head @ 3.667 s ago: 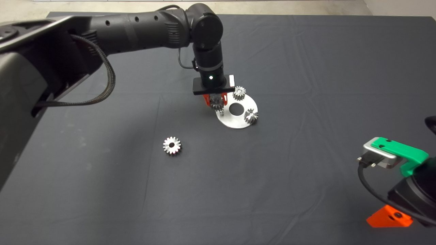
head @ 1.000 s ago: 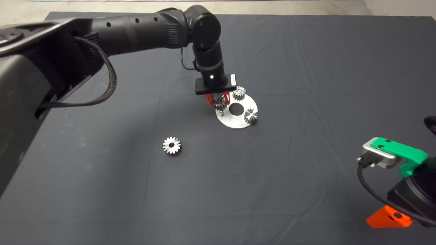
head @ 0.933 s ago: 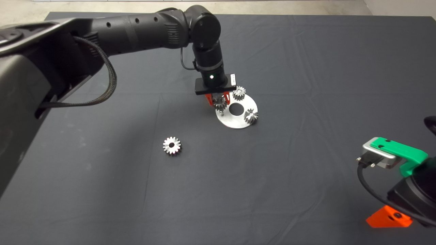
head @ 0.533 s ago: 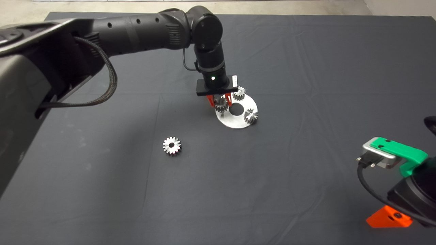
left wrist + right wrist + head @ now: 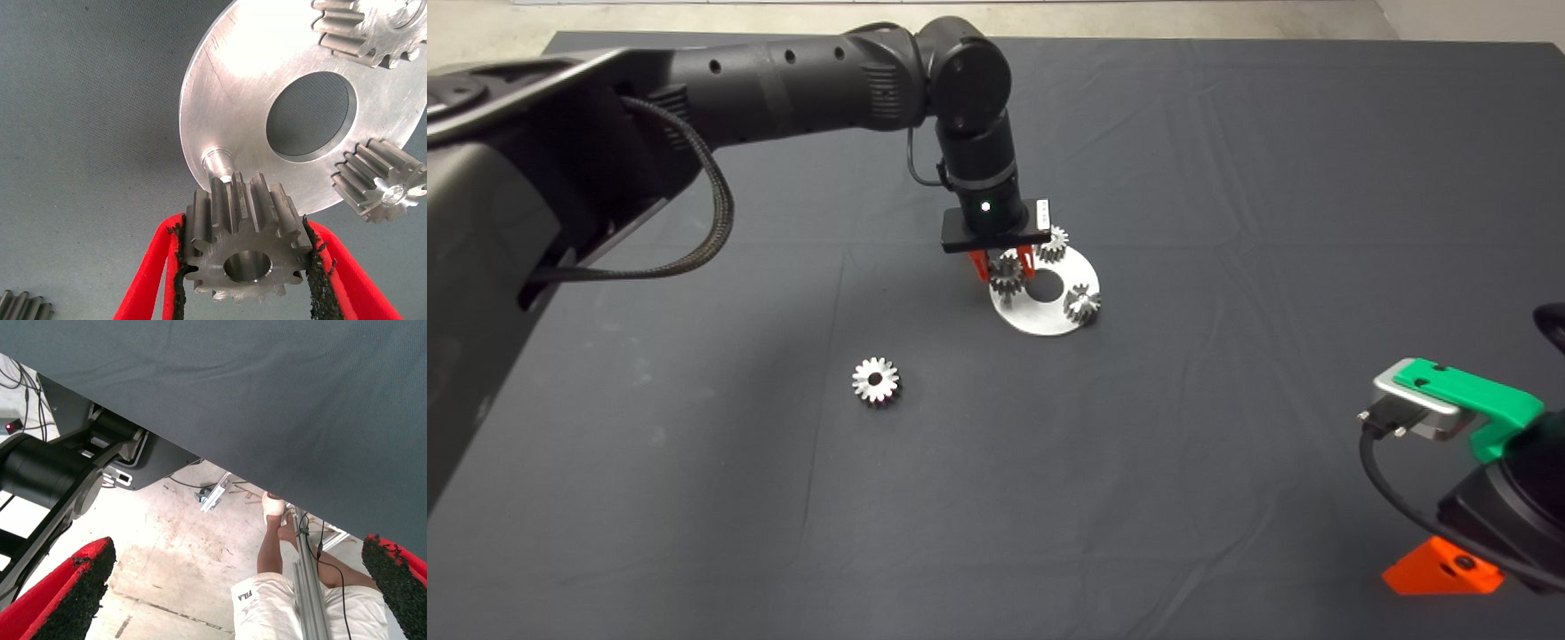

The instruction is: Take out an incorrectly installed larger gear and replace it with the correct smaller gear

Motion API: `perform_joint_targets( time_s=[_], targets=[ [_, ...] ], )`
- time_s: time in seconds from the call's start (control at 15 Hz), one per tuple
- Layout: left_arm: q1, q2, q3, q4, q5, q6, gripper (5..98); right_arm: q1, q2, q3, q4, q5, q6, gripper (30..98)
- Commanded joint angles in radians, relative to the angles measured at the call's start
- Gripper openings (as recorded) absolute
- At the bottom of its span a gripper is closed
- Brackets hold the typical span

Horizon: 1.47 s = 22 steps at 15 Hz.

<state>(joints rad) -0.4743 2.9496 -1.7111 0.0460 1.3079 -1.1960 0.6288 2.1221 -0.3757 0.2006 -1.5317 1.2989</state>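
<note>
The left gripper (image 5: pixel 243 267), clamped on the smaller gear (image 5: pixel 245 245), hovers beside the plate's (image 5: pixel 1043 317) bare peg (image 5: pixel 217 162) (larger gear (image 5: pixel 876 380) discarded nearby); next, align bore over peg.

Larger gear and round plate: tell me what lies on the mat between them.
Nothing: in the head view, only bare dark mat separates the larger gear from the round plate.

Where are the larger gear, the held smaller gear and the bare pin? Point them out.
larger gear (image 5: pixel 876 380): head view, its toothed face beside the centre hole.
smaller gear (image 5: pixel 235 223): left wrist view, its toothed side above the bore.
bare pin (image 5: pixel 217 163): left wrist view, its shaft.
</note>
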Motion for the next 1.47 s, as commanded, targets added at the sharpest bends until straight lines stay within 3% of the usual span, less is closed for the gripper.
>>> perform_joint_targets(
  time_s=[0.0, 0.47, 0.6, 1.4],
  targets=[
    [-0.007, 0.003, 0.01, 0.002, 0.005, 0.001, 35.5, 0.013, -0.001, 0.003, 0.02, -0.094, 0.006, 97.7],
    [-0.006, 0.003, 0.012, 0.011, 0.004, 0.001, 35.5, 0.013, 0.005, 0.003, 0.022, -0.094, 0.006, 97.7],
    [-0.006, 0.004, 0.016, 0.048, 0.001, 0.001, 35.5, 0.013, 0.003, 0.003, 0.022, -0.094, 0.006, 97.7],
    [0.002, 0.009, 0.035, 0.106, 0.002, -0.004, 35.5, 0.013, 0.005, 0.003, 0.022, -0.094, 0.006, 97.7]
  ],
)
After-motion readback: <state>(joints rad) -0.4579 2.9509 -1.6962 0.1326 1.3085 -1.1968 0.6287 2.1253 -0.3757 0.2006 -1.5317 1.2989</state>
